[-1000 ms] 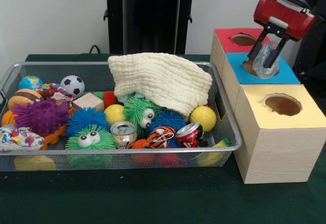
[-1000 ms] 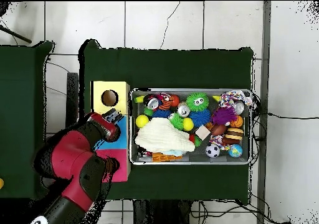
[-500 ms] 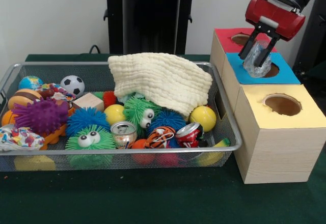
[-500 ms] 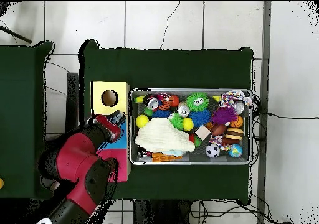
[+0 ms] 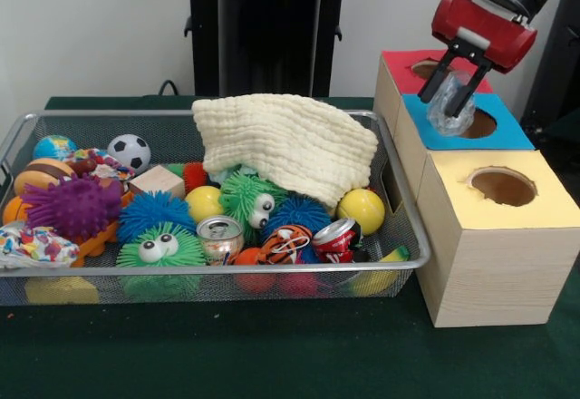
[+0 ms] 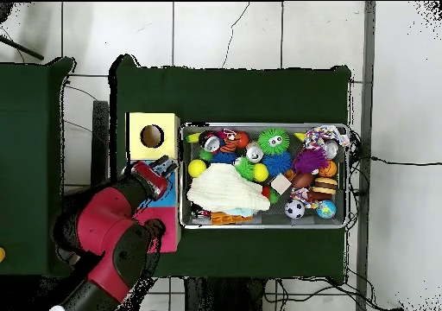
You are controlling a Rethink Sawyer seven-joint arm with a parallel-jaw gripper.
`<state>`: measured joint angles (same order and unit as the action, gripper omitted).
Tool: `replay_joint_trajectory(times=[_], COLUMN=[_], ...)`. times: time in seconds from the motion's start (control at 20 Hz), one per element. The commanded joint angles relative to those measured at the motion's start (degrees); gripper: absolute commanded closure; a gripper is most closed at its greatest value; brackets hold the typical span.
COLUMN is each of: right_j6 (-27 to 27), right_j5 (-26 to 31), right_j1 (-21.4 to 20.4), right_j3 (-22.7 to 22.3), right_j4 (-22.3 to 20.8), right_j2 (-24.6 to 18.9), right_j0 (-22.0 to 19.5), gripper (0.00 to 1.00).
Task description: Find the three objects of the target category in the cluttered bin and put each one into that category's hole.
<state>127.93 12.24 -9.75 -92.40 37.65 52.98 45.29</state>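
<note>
end effector (image 5: 450,92) closed around a crumpled clear plastic piece (image 5: 447,109), translucent, creased, hanging between the two black fingers (image 5: 433,76). it sits above the left edge of the blue box (image 5: 507,133), just left of that box's round hole (image 5: 477,123), not inside it. red box (image 5: 399,60) lies farther back, yellow box (image 5: 507,236) nearer, all three in a row right of the wire bin (image 5: 408,227). bin on the green tabletop (image 5: 272,349) holds a cream cloth (image 5: 285,145) over spiky balls, two cans (image 5: 220,236), yellow balls, a soccer ball (image 5: 130,150). overhead view: red arm (image 6: 108,230) over the boxes.
</note>
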Motion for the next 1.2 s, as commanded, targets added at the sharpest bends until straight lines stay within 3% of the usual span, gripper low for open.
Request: replay_joint_trajectory(times=[0.05, 0.5, 0.7, 1.2], right_j6=[18.7, 19.96, 20.6, 20.9], right_j5=[3.52, 5.54, 2.98, 2.77], right_j1=[3.28, 5.05, 4.18, 4.41], right_j3=[-2.84, -2.8, -5.07, -6.08], right_j4=[4.02, 6.34, 7.93, 9.44], right_j2=[-2.78, -1.36, -3.4, -4.41], right_j0=[0.83, 2.71, 3.16, 4.06], gripper=[1.0, 1.0, 1.0, 1.0])
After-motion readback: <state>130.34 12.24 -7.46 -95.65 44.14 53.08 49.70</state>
